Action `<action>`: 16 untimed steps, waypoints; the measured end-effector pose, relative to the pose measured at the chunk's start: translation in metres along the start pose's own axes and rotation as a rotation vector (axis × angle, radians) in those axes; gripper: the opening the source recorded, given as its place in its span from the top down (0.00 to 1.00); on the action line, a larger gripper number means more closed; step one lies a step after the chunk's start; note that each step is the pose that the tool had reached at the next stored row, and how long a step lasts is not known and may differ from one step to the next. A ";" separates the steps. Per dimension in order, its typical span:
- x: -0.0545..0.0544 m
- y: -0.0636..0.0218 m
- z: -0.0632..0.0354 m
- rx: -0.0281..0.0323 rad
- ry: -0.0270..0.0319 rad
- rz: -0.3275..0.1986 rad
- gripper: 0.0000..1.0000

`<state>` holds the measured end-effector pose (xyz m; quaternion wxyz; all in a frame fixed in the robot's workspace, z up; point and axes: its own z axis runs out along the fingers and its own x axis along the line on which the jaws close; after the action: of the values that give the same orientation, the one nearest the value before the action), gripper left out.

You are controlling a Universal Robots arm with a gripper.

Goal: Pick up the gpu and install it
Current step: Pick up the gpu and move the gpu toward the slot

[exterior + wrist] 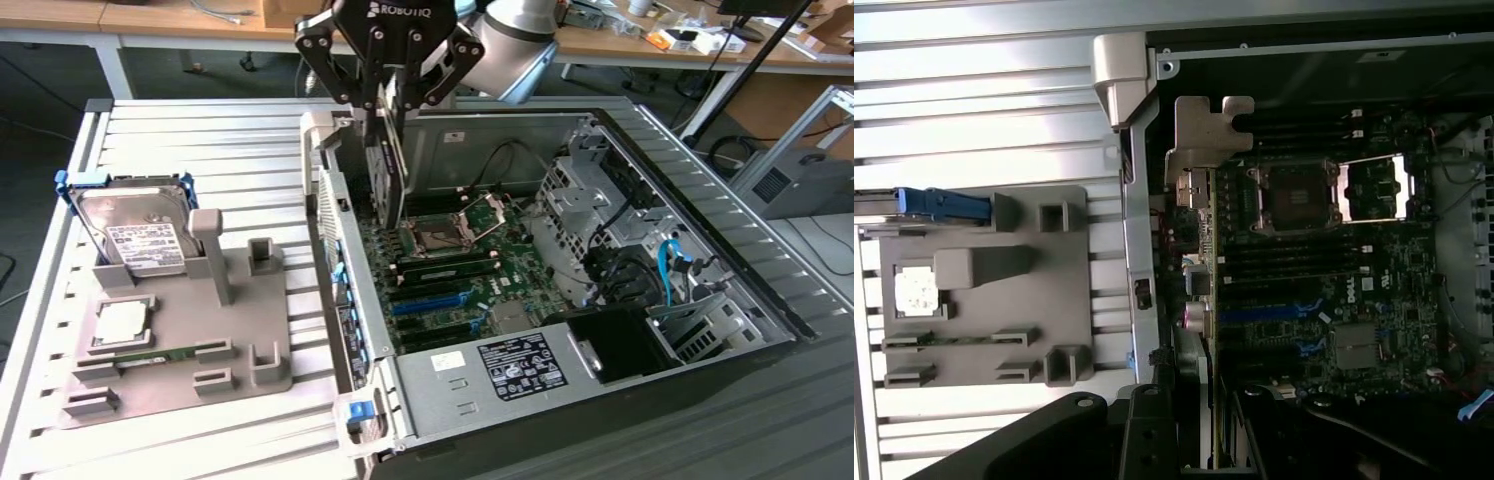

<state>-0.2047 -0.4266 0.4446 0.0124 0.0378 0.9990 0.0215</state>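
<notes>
Gpu (388, 160) pinched in the gripper (391, 103), over the open computer case (747, 230).
In the exterior view the motherboard (454, 270) faces up. The gpu hangs upright on its edge at 12 o'clock of the board, with the gripper pressed on its two faces. I think it is best to keep the card vertical, align it with the blue slots (430, 298) at 6 o'clock from it, and go down straight. The gripper reads ROBOTIQ; other labels are too small.

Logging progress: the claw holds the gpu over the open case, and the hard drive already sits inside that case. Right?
No: in the exterior view the hard drive stands in the gray holder outside the case; the claw does hold the gpu over it.
</notes>
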 end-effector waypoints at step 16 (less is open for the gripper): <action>-0.016 0.0012 0.0008 0.0019 -0.0002 0.000 0.73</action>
<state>-0.1890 -0.4266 0.4443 0.0125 0.0377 0.9990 0.0206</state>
